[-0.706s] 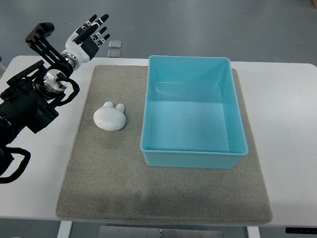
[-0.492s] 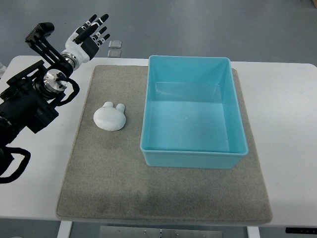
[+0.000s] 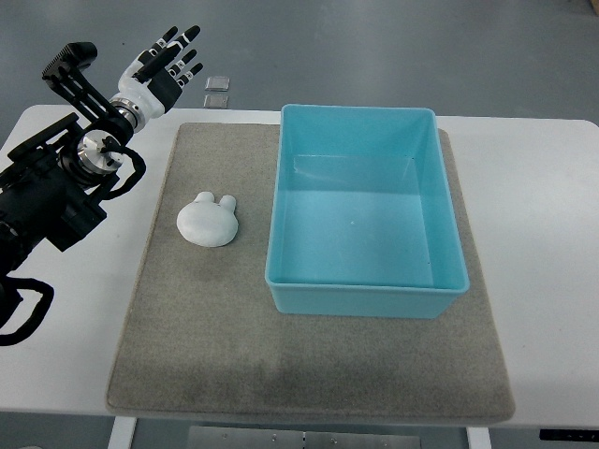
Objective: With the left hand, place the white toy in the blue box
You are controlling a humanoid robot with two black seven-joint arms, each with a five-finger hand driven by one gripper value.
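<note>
The left robot hand is raised over the far left corner of the white surface, fingers spread apart and holding nothing. The white toy lies on the grey mat, left of the blue box, near it but not touching. The toy is well apart from the hand. The box stands on the mat's right part, its interior bare. Two small square items lie on the floor beyond the far edge of the surface.

White toy, blue box, grey mat
</note>
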